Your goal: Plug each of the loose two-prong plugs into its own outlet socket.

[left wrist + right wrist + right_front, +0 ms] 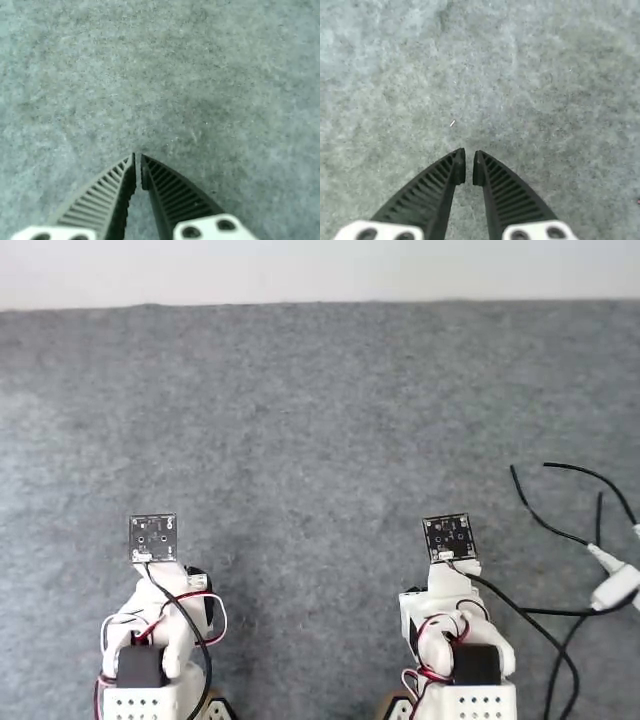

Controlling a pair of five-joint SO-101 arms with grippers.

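Ribbed black fingers of the left pincer meet at their tips, closed with nothing held, over the grey felt that covers the table. Its neighbour, the right pincer, is likewise drawn together and grips no object. A hairline of felt shows between its tips, and a pale fleck lies on the cloth just ahead of them. Seen from above, the two arms sit folded side by side, each with a small dark camera board on its wrist. On the right pincer's outer side, well apart from it, a white plug (its prongs too small to make out) lies on the felt among looping black cables — one cable runs back to the right arm's wrist. The plug lies farther still from the left pincer, beyond the right arm.
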